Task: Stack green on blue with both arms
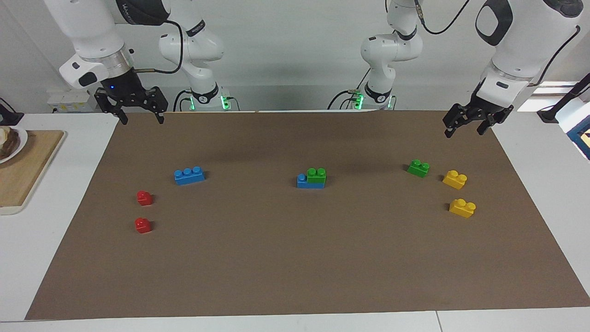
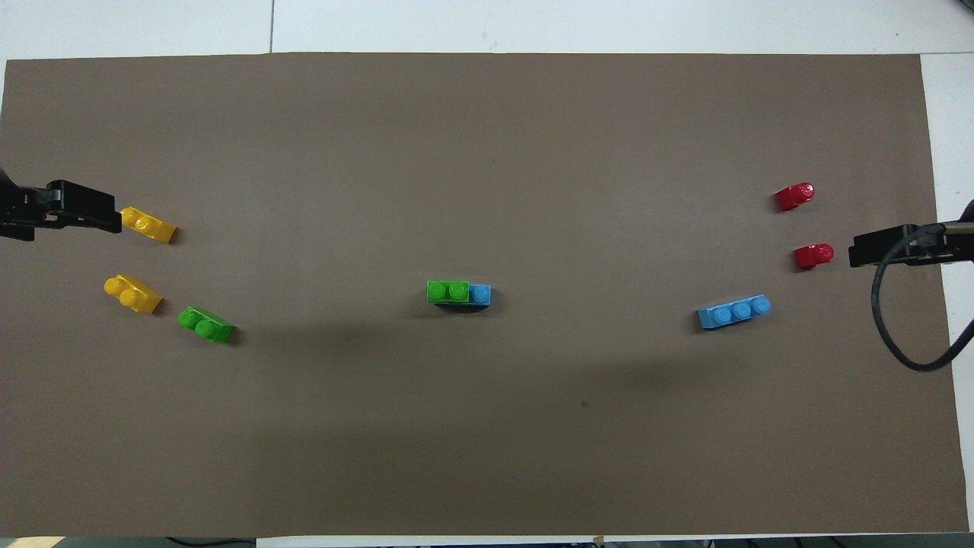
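One camera sits high across the surface (image 1: 295, 276) and faces me, so my two bases stand at the top of its view. The other hangs high above my own end and looks steeply down and forward. Both stand well back and share the whole brown mat (image 2: 487, 152), seen half a turn apart.

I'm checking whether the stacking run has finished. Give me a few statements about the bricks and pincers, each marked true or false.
1. A green brick sits on a blue brick mid-mat. True.
2. The left pincer grips a yellow brick. False: it hangs open and empty above the mat's edge.
3. The second green brick lies on the mat by itself. True.
4. The right pincer rests on the lone blue brick. False: it is raised, open, well clear.
5. Three red bricks are present. False: two.
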{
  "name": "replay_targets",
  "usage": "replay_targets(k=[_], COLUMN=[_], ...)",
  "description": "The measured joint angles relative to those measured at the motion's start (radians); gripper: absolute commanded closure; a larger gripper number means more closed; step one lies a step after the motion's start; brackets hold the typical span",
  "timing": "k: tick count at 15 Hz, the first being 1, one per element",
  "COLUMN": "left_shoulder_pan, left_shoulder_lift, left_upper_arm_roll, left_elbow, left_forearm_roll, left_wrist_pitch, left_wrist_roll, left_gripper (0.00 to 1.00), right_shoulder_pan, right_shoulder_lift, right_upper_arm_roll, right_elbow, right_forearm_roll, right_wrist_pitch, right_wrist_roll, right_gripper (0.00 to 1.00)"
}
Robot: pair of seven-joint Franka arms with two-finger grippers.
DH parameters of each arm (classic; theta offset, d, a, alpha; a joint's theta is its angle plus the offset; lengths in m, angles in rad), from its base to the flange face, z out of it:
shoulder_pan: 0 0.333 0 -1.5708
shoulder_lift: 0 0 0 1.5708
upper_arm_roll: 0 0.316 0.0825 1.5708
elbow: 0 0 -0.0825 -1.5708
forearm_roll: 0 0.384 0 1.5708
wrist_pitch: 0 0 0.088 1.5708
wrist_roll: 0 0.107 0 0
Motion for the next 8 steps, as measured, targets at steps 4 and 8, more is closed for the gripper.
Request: replay_targets(k=[4,8], left_shoulder_pan=[0.001,0.001], left_shoulder_lift=[-0.001,-0.006], left_upper_arm_roll=[0.001,0.001], left_elbow=[-0.001,-0.003], left_forearm_roll=[0.0,0.0], left_wrist_pitch=[-0.006,-0.01], left_wrist_roll=[-0.001,-0.001], left_gripper=[0.0,0.0], right_shoulder_pan=[0.0,0.0], right_shoulder_lift=[0.0,0.0], right_upper_arm_roll=[0.0,0.001], right_elbow=[0.0,0.0], right_forearm_roll=[0.0,0.0], right_wrist_pitch=[-0.006,-0.029], right_wrist_roll=[0.0,0.0], right_gripper=[0.0,0.0])
